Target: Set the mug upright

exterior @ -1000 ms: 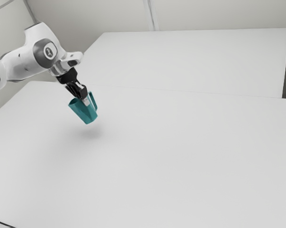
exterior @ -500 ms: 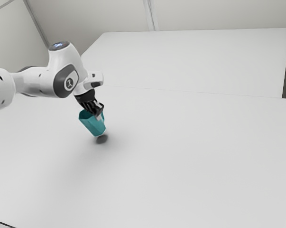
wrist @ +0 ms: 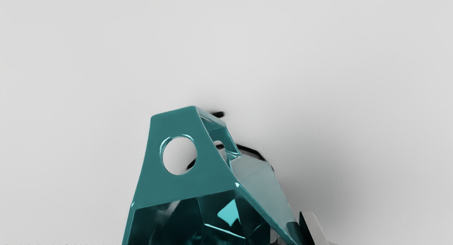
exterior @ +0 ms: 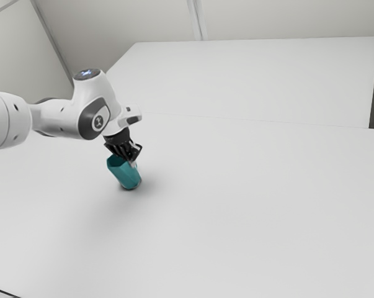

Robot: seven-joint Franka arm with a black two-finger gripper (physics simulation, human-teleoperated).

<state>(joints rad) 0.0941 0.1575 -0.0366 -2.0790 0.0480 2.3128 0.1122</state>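
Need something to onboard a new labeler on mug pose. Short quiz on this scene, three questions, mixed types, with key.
1. Fill in: in the exterior view, the mouth of the mug leans toward that view's ____.
2. Multiple choice: in the wrist view, what shape is the hole through the mug's flat teal face?
A) square
B) round
C) star-shaped
3. True or false: the mug, held by the gripper, is already fully upright.

Key: 1. left; 2. B; 3. false, it is tilted.
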